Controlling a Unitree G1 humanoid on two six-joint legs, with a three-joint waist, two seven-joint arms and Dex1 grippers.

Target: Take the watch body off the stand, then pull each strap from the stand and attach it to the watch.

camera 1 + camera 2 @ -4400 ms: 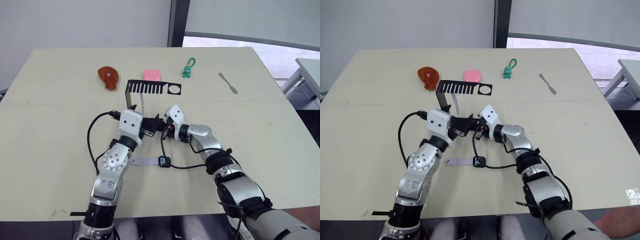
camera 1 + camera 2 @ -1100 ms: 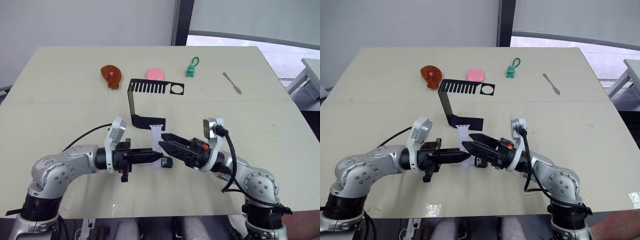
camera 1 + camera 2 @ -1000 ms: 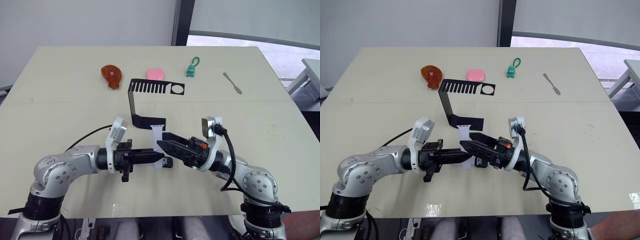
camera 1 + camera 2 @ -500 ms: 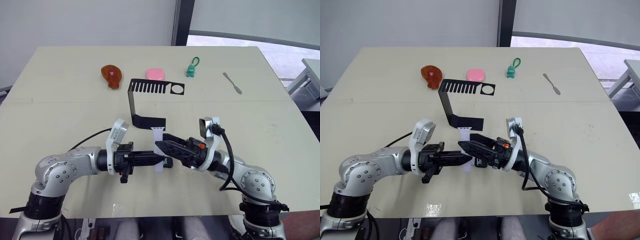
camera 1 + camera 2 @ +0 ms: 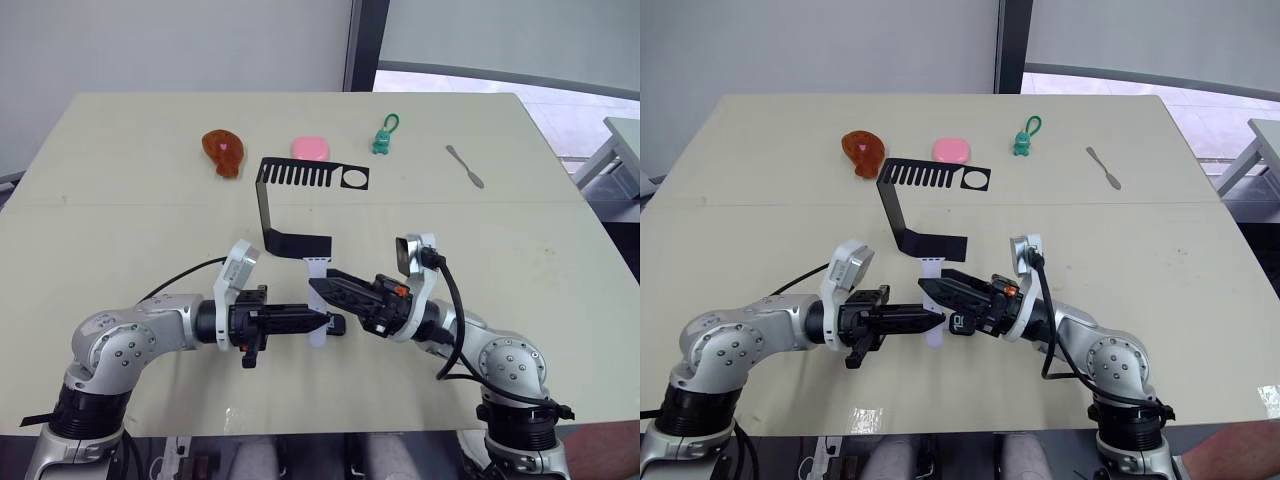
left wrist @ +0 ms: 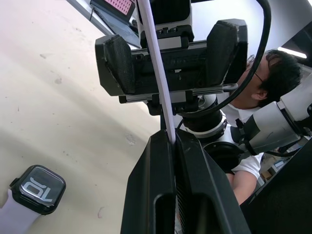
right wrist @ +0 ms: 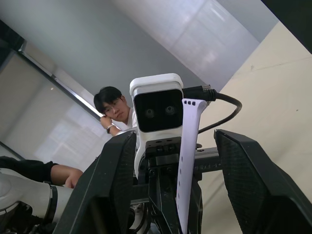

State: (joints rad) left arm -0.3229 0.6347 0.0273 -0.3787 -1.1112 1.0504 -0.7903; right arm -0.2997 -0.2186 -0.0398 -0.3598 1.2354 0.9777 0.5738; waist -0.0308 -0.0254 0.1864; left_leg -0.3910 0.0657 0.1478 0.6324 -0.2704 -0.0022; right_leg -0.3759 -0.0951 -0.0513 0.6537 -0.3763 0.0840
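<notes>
Left gripper (image 5: pixel 322 318) pinched on a white strap (image 5: pixel 316 300), held upright; right gripper (image 5: pixel 318 288) spread wide beside it, holding nothing; left wrist view adds the watch body (image 6: pixel 37 189) on the table (image 5: pixel 120 230) — stand (image 5: pixel 290 205) behind.

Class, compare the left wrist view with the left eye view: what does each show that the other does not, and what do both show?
Left wrist view alone: a person behind the robot, and the watch body's pale digits.

Left eye view alone: the stand, a pink object, a brown object, a green keychain figure and a spatula on the table.

Both: the left gripper shut on a pale strap, facing the open right gripper, with the watch body beside them.
</notes>
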